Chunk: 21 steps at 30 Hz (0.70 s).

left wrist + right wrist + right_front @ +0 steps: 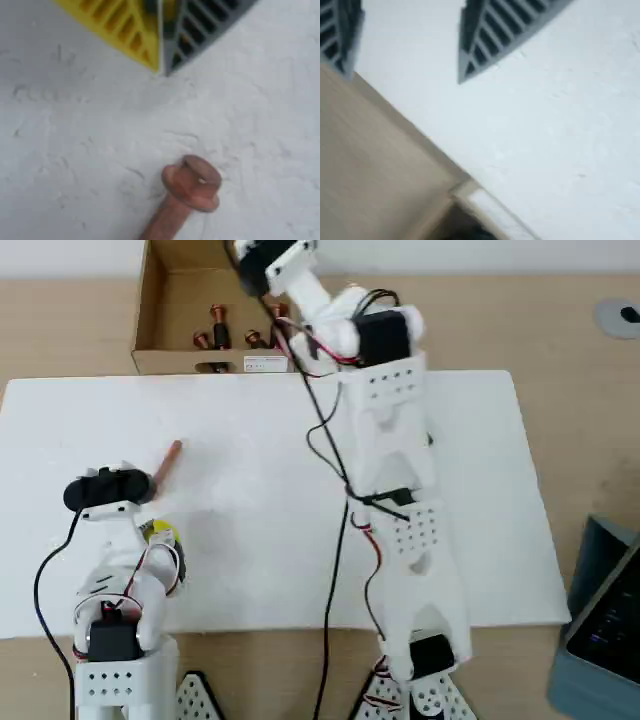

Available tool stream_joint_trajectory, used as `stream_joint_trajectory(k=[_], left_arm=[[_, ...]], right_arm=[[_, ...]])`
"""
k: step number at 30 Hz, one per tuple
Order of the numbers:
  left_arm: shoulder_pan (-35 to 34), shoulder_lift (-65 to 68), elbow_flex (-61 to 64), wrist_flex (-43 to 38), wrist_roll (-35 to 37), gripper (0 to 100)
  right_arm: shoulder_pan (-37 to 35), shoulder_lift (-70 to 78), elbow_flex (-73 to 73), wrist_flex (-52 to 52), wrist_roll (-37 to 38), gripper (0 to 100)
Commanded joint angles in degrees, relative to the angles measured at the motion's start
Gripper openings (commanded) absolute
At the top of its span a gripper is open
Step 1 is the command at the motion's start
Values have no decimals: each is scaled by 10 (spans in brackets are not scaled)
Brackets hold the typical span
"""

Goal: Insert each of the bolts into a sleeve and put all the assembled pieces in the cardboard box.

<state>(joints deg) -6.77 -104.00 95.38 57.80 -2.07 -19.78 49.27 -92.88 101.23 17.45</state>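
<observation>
Bolt point(182, 200) diagonal, head seemingly toward fingers point(125, 25)

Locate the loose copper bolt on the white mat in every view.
High view: the bolt lies on the white mat, in its left part, beside the left arm.
Left wrist view: on the mat, the bolt just past the shut fingers.
Right wrist view: faces another stretch of mat, away from the bolt.
Shared landmark: the white mat.
</observation>
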Motion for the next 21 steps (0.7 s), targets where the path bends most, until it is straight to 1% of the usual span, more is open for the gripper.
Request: stream_joint_trajectory(k=[1, 6, 11, 14, 17, 21], left_arm=[[-4, -5, -5, 2, 0, 2], [-4, -5, -5, 2, 0, 2], [-4, -5, -5, 2, 0, 2], [-4, -5, -5, 3, 0, 2], [-4, -5, -5, 3, 0, 2], [-4, -5, -5, 3, 0, 2]], right_arm=[[35, -54, -13, 12, 1, 159], [73, -117, 117, 13, 1, 159], [106, -247, 329, 12, 1, 159], [124, -294, 452, 11, 2, 159], [145, -312, 532, 9, 4, 158], [162, -305, 592, 4, 4, 158]])
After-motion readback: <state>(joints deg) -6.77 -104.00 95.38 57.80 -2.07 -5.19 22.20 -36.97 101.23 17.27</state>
